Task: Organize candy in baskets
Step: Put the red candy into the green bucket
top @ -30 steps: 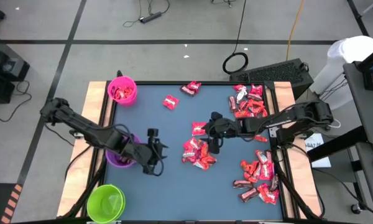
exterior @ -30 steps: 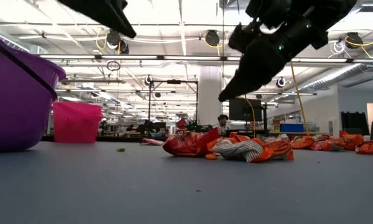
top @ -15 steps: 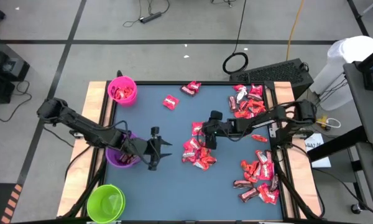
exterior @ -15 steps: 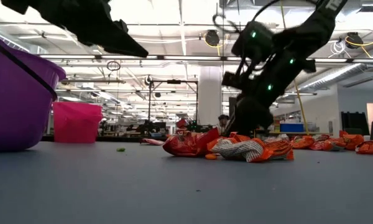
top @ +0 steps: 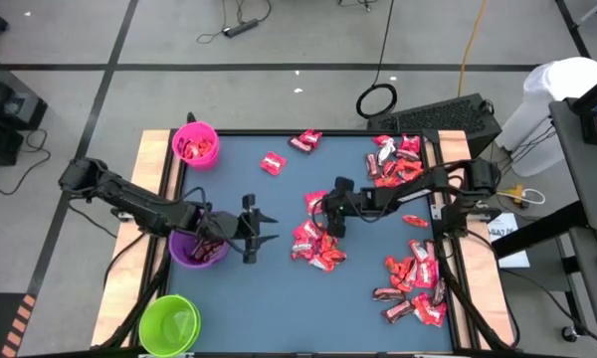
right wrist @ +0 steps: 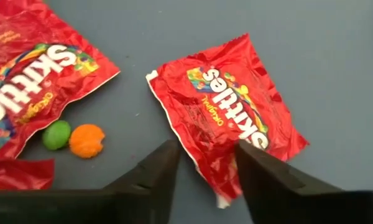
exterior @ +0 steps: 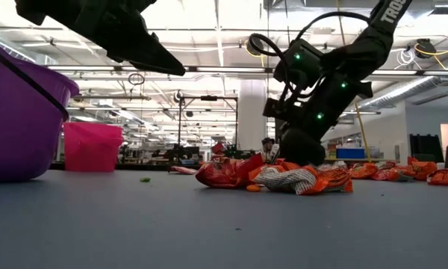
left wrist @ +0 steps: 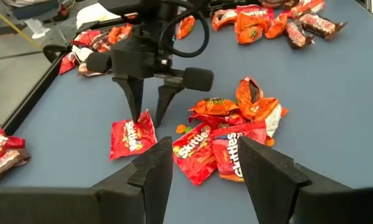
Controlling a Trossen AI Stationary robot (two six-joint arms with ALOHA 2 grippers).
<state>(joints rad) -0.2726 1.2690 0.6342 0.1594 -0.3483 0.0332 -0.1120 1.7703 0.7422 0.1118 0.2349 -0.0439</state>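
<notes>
A red Skittles packet [right wrist: 227, 118] lies flat on the blue table, at the far side of a middle heap of candy [top: 316, 247]. My right gripper [right wrist: 205, 171] points down at it, open, one finger at each side of the packet's near edge. My left gripper [left wrist: 202, 177] hangs open in the air between the purple basket [top: 194, 249] and the heap, with nothing between its fingers. The pink basket [top: 195, 144], with candy in it, stands at the far left. The lime green basket [top: 169, 323] stands at the near left. My right gripper comes at the packet from above, slanting, with its fingertips [left wrist: 138, 112] down at the packet's edge [right wrist: 202, 152]. I cannot tell whether they touch it. The packet lies flat on the table.
More candy lies at the far edge [top: 305, 140], at the far right [top: 396, 164] and at the near right [top: 415, 283]. Loose orange and green pieces [right wrist: 71, 138] lie beside an opened packet. The table's middle left, in front of the baskets, is bare.
My right gripper has come down from above the heap to the red packet and gone a little toward the table's left edge. My left gripper has sunk and drifted from the purple basket toward the heap, tipping up nearer to level.
</notes>
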